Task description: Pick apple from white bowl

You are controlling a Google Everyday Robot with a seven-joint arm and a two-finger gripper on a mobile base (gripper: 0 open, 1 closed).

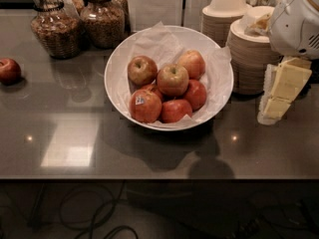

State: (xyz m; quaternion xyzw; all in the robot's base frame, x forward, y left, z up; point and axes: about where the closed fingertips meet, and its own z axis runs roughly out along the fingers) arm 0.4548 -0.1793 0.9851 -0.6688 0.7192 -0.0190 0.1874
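The white bowl (122, 49), wide, shallow and lined with crinkled white paper, sits mid-counter. It holds several red-yellow apples (172, 79); the front left one (145, 105) carries a sticker. My gripper (277, 94), cream-coloured under a white arm housing (299, 21), hangs at the right edge. It is to the right of the bowl, apart from it and holding nothing that I can see.
A lone apple (9, 69) lies at the far left on the dark counter (149, 153). Two glass jars (55, 29) stand at the back left. Stacks of beige paper bowls (249, 49) stand at the back right, close behind my gripper. The counter's front edge runs below the bowl.
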